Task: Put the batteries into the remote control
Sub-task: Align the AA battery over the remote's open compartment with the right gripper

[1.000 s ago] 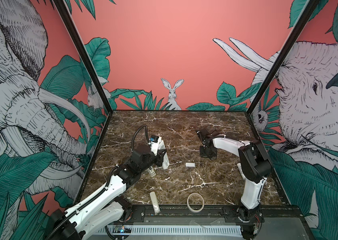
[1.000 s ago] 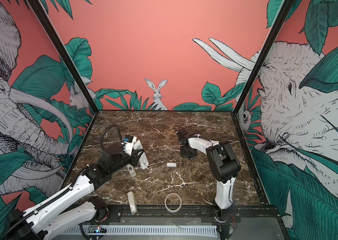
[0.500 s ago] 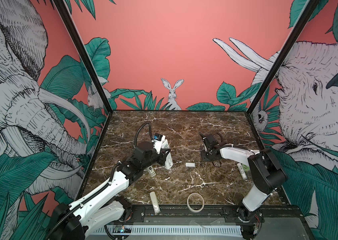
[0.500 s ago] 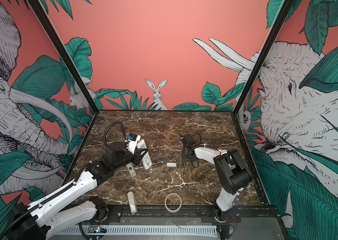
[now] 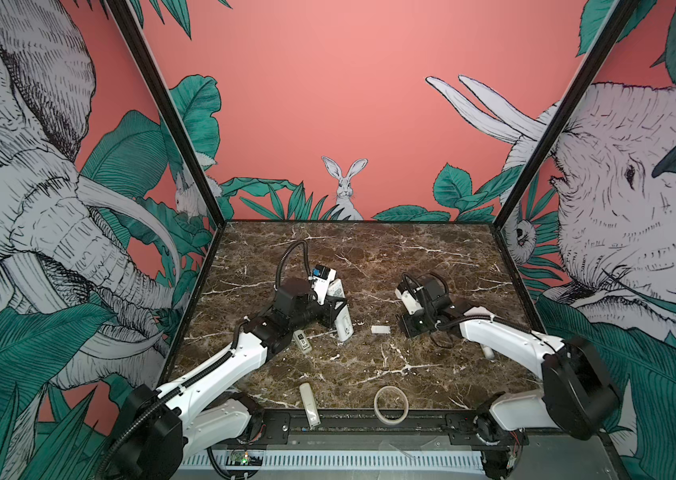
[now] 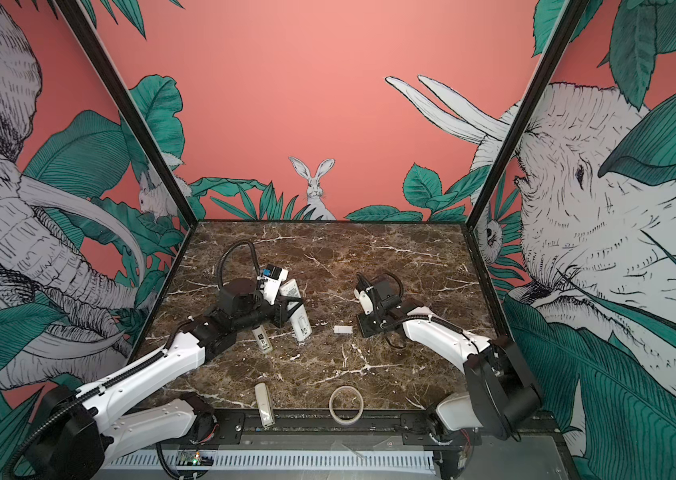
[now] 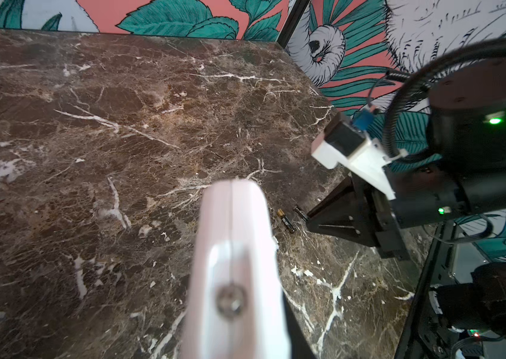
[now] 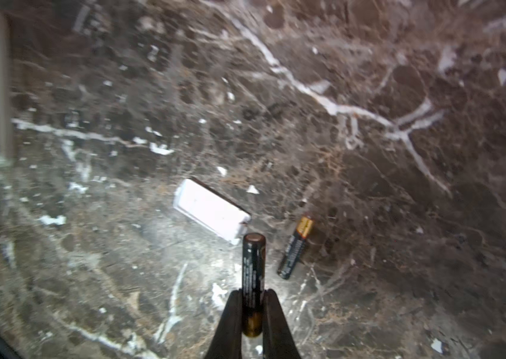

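Between the right gripper's [image 8: 253,300] dark fingers: a slim black battery with a coppery end cap [image 8: 254,270]. It is pinched low on its body, with most of its length sticking out past the tips. The jaws are drawn in to the battery's width. Gripping one end probably lets the free end lead into the slot.

Just ahead of those tips, on the brown white-veined marble tabletop [image 8: 385,174], lies a small white rectangular battery cover [image 8: 211,211]. Beside it, apart, lies a second black-and-gold battery [image 8: 295,248], waiting its turn.

Across from this gripper, the left gripper [image 5: 330,313] is clamped tight on the slim white rectangular remote control [image 5: 343,322]. The remote is tilted, far end raised and near end low; contact with the marble is unclear. The tilt likely presents the back to the right arm, and the open compartment itself is visible.

Room: only the cover and the second battery lie on the marble between the two grippers. A grey-white stick with a black-and-white label [image 5: 302,341] lies close on the near side of the left gripper, so watch that side. A plain cream remote [image 5: 310,402] and a ring of tape [image 5: 391,404] lie at the table's front edge, well apart from both grippers. The walls are distant.
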